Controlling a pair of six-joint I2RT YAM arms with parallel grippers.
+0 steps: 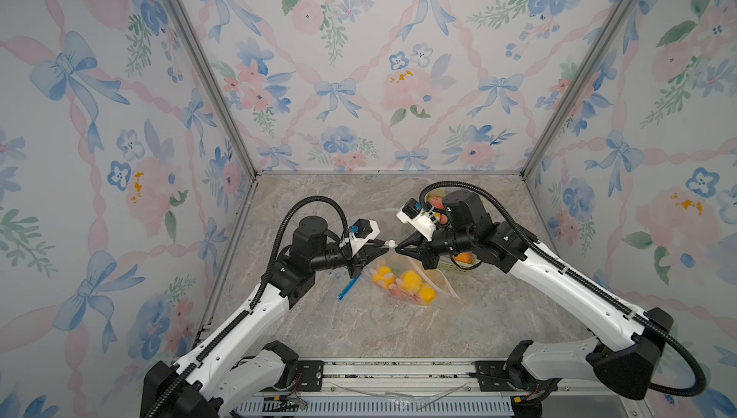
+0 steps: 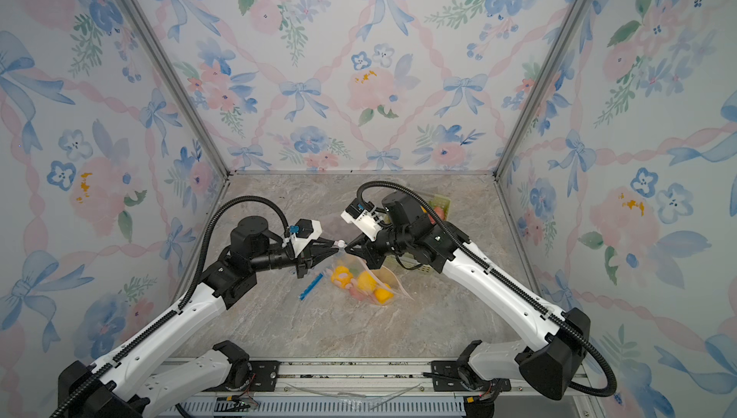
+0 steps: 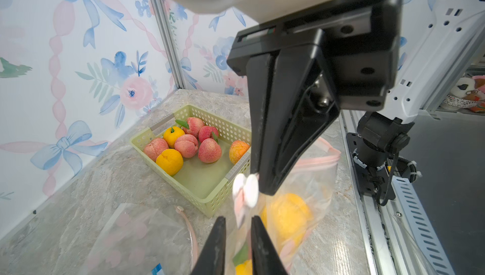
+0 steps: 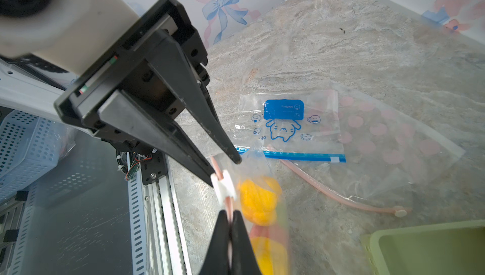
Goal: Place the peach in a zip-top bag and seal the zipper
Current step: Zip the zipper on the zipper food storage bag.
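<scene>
Right wrist view shows right gripper clamped on the zip-top bag's zipper, peach inside, while left gripper, jaws slightly apart, should seat squarely on the slider before pulling.

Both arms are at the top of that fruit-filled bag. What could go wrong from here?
1. The right fingers pinch only the thin pink zipper strip of the clear fruit-filled zip-top bag; the load might pull it free.
2. The left fingers straddle that strip beside the small white slider, not yet closed; they may miss the slider, leaving the bag unsealed.
</scene>
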